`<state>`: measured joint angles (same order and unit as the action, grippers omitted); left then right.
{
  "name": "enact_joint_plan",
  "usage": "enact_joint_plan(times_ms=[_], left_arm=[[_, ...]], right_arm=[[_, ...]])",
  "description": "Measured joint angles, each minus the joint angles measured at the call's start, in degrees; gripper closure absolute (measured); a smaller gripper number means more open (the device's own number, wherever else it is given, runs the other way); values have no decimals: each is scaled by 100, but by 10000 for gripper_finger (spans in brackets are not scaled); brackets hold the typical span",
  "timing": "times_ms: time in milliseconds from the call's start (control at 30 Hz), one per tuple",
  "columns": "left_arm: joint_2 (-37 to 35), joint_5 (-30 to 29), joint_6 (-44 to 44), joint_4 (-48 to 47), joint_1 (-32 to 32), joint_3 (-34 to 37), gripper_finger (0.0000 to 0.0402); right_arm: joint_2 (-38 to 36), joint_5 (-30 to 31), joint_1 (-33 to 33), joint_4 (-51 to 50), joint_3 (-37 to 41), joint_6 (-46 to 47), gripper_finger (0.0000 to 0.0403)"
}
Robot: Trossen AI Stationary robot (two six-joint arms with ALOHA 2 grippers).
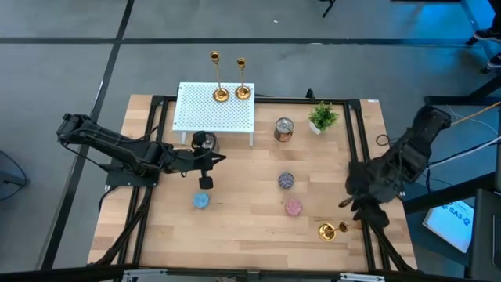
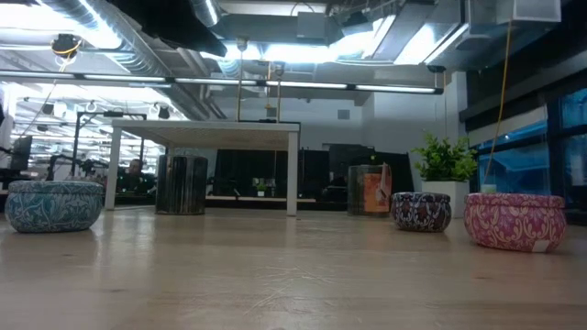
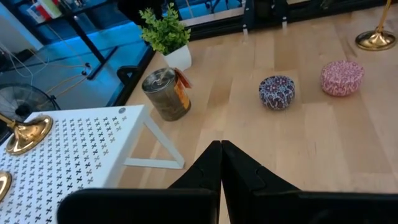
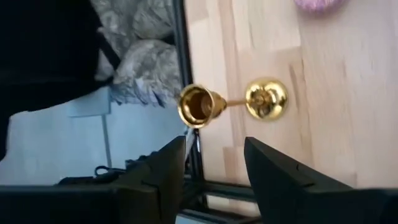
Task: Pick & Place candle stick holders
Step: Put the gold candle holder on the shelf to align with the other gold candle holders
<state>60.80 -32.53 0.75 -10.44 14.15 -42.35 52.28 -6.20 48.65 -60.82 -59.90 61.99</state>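
Three gold candlesticks in sight. Two stand upright at the far edge of a small white perforated stand (image 1: 214, 116) set on the bench (image 1: 243, 227): the left candlestick (image 1: 218, 76) and the right candlestick (image 1: 242, 77), close together, bases just apart. The third candlestick (image 1: 332, 230) is at the near right corner of the bench, close to the edge.

Right gripper (image 4: 214, 163) hovers just beside that third candlestick, jaws parted and released, holding nothing; in its wrist view the cup and round base sit just beyond the finger gap, apart from both fingers.

Left gripper (image 1: 220, 160) waits over the bench just near of the white stand, jaws clenched tight on nothing.

Elsewhere on the bench: a blue tin (image 1: 202, 200) near left, a dark patterned tin (image 1: 286, 181) and a pink tin (image 1: 293, 207) mid-right, a silver can (image 1: 283, 129) beside the stand, a potted plant (image 1: 322, 117) far right.
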Motion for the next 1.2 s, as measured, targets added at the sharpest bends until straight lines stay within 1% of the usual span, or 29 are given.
enact_joint_plan(times_ms=[100, 233, 400, 667, 867, 1067, 1133, 1200], left_arm=[[0, -2, -8, -1, 0, 0, 400], [0, -27, -11, 0, 0, 0, 400], [0, -101, -9, -2, 0, 0, 400], [0, -101, 14, -1, 0, 0, 400], [0, -105, 195, -2, 0, 0, 400], [0, -98, 188, -2, 0, 0, 400], [0, -98, 188, 0, 0, 0, 400], [0, -96, 184, 0, 0, 0, 400]], right_arm=[[132, 170, 305, -174, 4, 415, 233], [430, 268, 507, -299, 7, 910, 233], [872, 370, 734, -232, 7, 923, 233], [1544, 1027, 1048, 427, 9, 914, 233], [1847, 1107, 1231, 415, 9, 960, 233], [2050, 1624, 1379, 442, 9, 965, 233], [2084, 1827, 1547, 384, 9, 1086, 233], [2083, 2197, 1821, 205, 9, 1385, 233]])
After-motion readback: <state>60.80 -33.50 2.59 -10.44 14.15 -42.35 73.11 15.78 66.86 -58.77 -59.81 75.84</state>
